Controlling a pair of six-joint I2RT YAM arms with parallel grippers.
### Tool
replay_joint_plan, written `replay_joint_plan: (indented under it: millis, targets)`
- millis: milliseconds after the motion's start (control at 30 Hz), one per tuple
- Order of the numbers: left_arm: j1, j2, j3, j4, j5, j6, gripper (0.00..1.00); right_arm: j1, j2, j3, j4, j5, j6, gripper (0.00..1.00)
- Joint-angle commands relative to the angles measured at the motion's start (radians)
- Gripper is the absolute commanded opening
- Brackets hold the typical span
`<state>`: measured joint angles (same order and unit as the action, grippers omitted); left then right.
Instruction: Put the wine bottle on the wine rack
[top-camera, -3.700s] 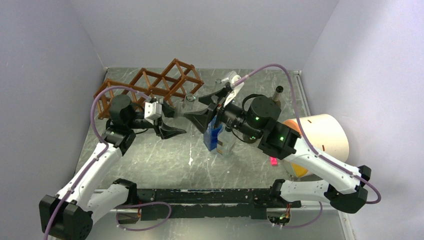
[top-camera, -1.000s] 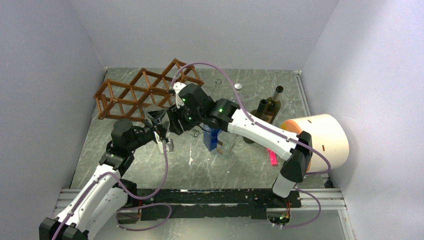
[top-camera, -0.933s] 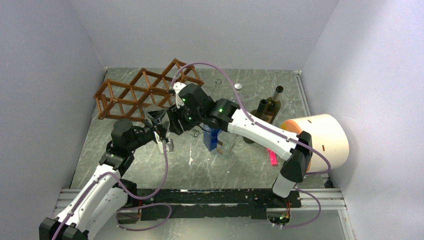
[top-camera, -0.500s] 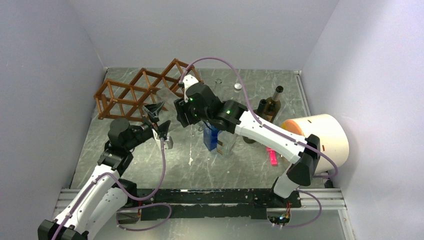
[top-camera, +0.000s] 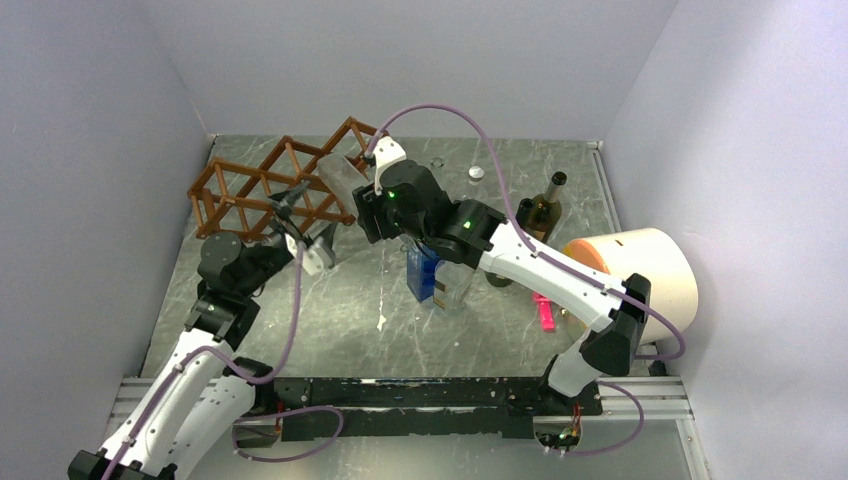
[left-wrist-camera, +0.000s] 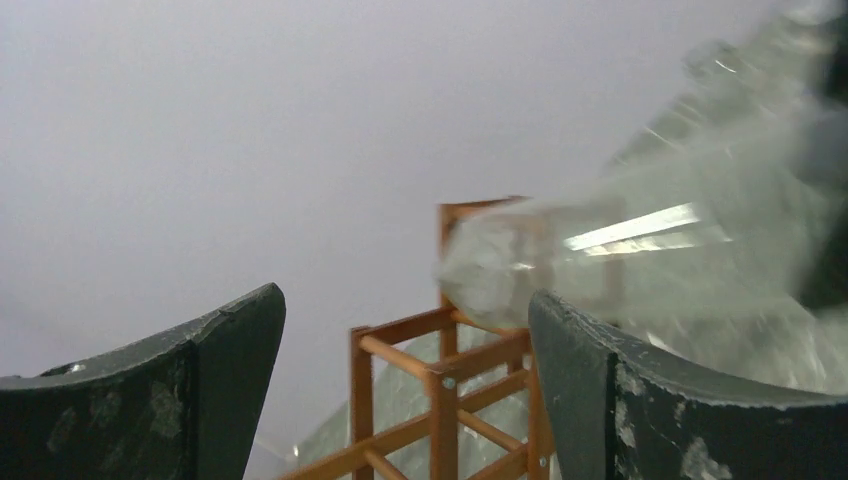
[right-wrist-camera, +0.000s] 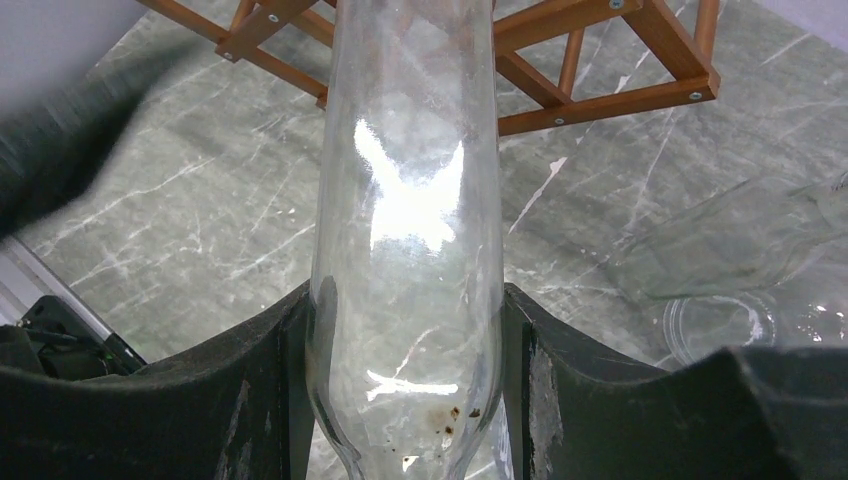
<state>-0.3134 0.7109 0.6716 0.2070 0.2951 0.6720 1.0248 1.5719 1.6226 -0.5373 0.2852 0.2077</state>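
- wine bottle (top-camera: 338, 176): clear glass, no label, looks empty exc. a few brown specks inside near the grip; held tilted in the air, far end over the right-hand cells of the wine rack (top-camera: 262, 186); can't tell if it touches the bars
- rack: reddish-brown thin wooden bars, open diamond cells, at far left of table, no bottle seated in any cell
- right gripper (right-wrist-camera: 405, 390): fingers clamped on both sides of the bottle
- left gripper (top-camera: 305, 218): fingers wide apart, nothing betw. them, just in front of rack, below the bottle
- beige round tub (top-camera: 650, 262) at right edge, sth orange-yellow at its lower rim, contents unclear
- 2 dark bottles (top-camera: 547, 208) upright near tub; blue box (top-camera: 424, 272) mid-table
- grey marble-look tabletop (top-camera: 300, 320), plain lilac walls (top-camera: 100, 150) on 3 sides
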Motion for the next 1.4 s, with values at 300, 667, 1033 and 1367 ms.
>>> replay_joint_plan:
  millis: [300, 667, 1033, 1367]
  targets:
    - [0.135, 0.092, 0.221, 0.024, -0.652, -0.585, 0.95, 0.029, 0.027, -0.060, 0.163, -0.030, -0.018, 0.00]
    - [0.235, 0.168, 0.274, -0.043, -0.651, -0.709, 0.95, 0.161, 0.144, -0.118, 0.269, 0.105, 0.103, 0.00]
    - [0.259, 0.197, 0.266, -0.047, -0.618, -0.711, 0.95, 0.191, 0.284, -0.152, 0.440, 0.125, 0.201, 0.00]
    - [0.265, 0.185, 0.235, -0.014, -0.589, -0.708, 0.95, 0.194, 0.409, -0.077, 0.521, 0.097, 0.262, 0.00]
